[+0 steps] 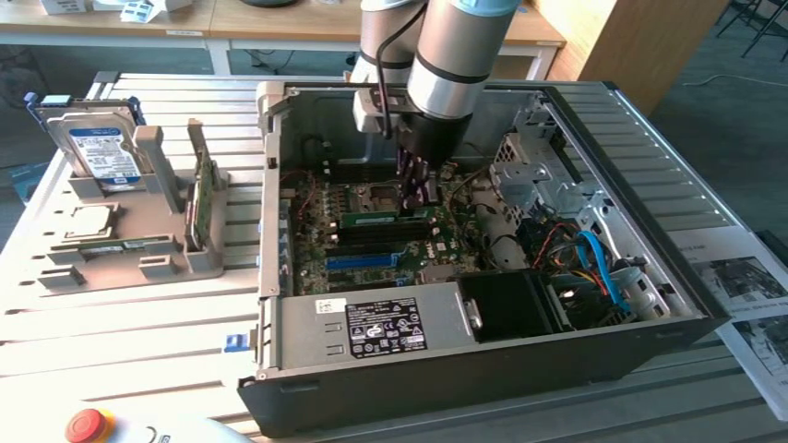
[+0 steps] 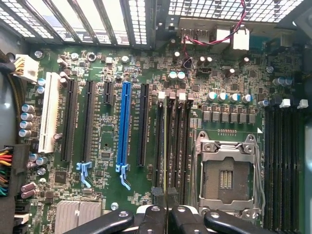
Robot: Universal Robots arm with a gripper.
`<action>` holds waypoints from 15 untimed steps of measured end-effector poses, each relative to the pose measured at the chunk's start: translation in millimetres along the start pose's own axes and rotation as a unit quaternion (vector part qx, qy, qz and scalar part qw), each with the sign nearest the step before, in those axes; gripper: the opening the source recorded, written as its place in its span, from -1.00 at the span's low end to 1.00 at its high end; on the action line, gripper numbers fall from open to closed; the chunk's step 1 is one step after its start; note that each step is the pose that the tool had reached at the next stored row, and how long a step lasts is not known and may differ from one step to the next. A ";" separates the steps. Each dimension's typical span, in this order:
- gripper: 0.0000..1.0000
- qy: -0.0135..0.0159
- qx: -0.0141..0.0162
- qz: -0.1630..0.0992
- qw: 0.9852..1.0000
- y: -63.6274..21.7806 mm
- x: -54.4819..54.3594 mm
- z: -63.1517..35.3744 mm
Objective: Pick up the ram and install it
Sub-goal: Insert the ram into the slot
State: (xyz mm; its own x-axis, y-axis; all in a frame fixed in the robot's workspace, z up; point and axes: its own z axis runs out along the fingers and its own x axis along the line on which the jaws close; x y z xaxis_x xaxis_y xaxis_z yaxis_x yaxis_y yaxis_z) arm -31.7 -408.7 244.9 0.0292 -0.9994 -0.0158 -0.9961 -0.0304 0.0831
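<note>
black gripper fingers [image 2: 157, 214] sit closest to the wrist cam, drawn narrow, w/ the gripper [image 2: 165, 194] clamped on the ram [image 2: 165, 146], seen edge-on as a thin olive strip. ram runs parallel to the black dimm slots [image 2: 179, 141], on the side of that bank away from the cpu socket [image 2: 226, 170]; whether it is seated in a slot can't be told. green motherboard [image 2: 97, 58] lies beneath, w/ a blue expansion slot [image 2: 124, 126] well apart from the ram. ext. view: arm [image 1: 444, 55] reaches into the open pc case [image 1: 493, 378]; gripper [image 1: 425, 205] holds the ram [image 1: 369, 220] level at the board, beside the socket. psu [image 1: 369, 328] lies along the case's near wall. outside the case, on the exterior view's left, a grey holder [image 1: 185, 263] carries a hard drive [image 1: 101, 152] standing upright, a square silver processor [image 1: 84, 220] lying flat, and a second green stick [image 1: 124, 247] lying flat just beside it. red button [image 1: 89, 425] sits at the near table edge.
</note>
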 end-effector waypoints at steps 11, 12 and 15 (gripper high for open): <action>-0.76 -0.001 0.000 0.006 1.000 -0.4 0.1 4.4; -0.76 -0.001 0.000 0.006 1.000 -0.4 0.1 5.1; -0.76 0.000 0.000 0.006 1.000 -0.4 0.1 5.1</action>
State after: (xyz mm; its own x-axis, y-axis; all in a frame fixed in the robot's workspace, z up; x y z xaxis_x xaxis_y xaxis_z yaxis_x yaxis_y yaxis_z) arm -31.7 -408.8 239.8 0.0162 -0.9997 -0.0156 -0.9964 -0.0174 0.0832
